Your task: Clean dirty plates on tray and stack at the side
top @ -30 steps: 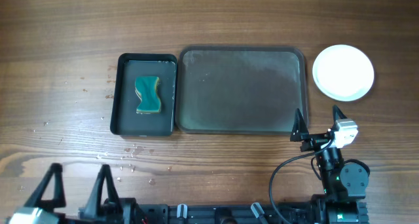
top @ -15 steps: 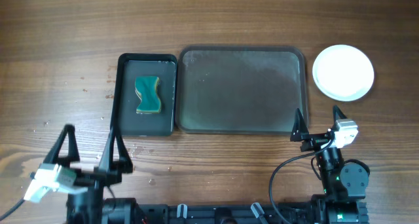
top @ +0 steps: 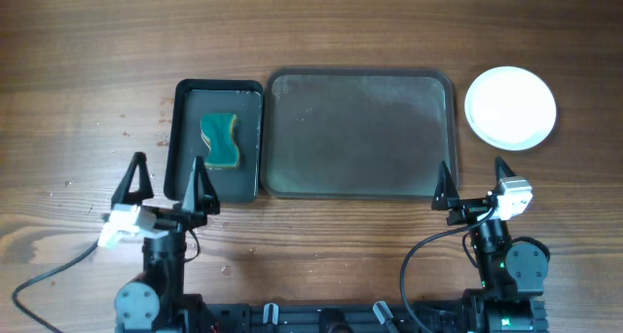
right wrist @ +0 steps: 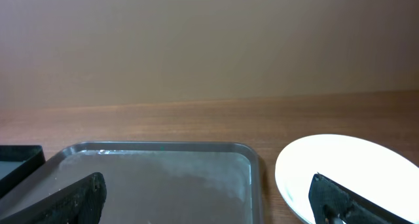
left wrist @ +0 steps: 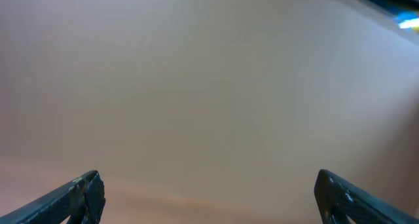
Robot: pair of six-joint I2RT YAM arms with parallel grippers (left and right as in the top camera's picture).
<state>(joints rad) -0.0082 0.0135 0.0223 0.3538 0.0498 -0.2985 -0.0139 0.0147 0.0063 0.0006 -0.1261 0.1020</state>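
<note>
The large dark-grey tray [top: 358, 133] lies at the table's middle with nothing on it; it also shows in the right wrist view [right wrist: 157, 178]. A stack of white plates [top: 510, 108] sits on the table to the tray's right, also in the right wrist view [right wrist: 353, 171]. My right gripper [top: 472, 182] is open and empty, near the tray's near right corner. My left gripper [top: 167, 182] is open and empty, at the near edge of the small black tray. Its wrist view shows only a blank wall between the fingertips [left wrist: 209, 198].
A smaller black tray [top: 215, 138] left of the grey tray holds a green sponge [top: 220, 140]. Water droplets [top: 190, 226] speckle the wood near the left arm.
My left arm has come down from the table's near left corner and moved right and forward, toward the small black tray. The right arm and the plates have not moved.
</note>
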